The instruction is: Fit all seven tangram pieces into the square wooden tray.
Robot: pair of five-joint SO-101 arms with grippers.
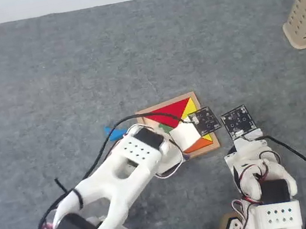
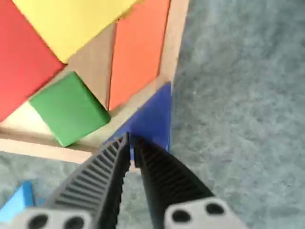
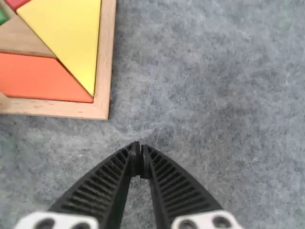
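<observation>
I see my left gripper (image 2: 131, 141) with its black ribbed fingers drawn together, only a thin slit between them. Its tips meet the near edge of a dark blue wooden triangle (image 2: 153, 119). That triangle lies tilted across a corner of the square wooden tray (image 2: 174, 43), resting on the rim rather than flat inside. Inside the tray, just beyond the fingertips, sit a green square block (image 2: 69, 109), an orange four-sided piece (image 2: 138, 52), a large yellow triangle (image 2: 71, 24) and a large red triangle (image 2: 19, 62), with bare wood showing between the green and the orange. A light blue piece (image 1: 115, 133) lies on the grey carpeted table (image 1: 46, 80) just outside the tray, beside the left arm. My right gripper (image 3: 139, 151) is closed on nothing and hangs over bare carpet near another corner of the tray, apart from its rim. A beige perforated container (image 1: 305, 4) stands well apart at the table's far edge.
</observation>
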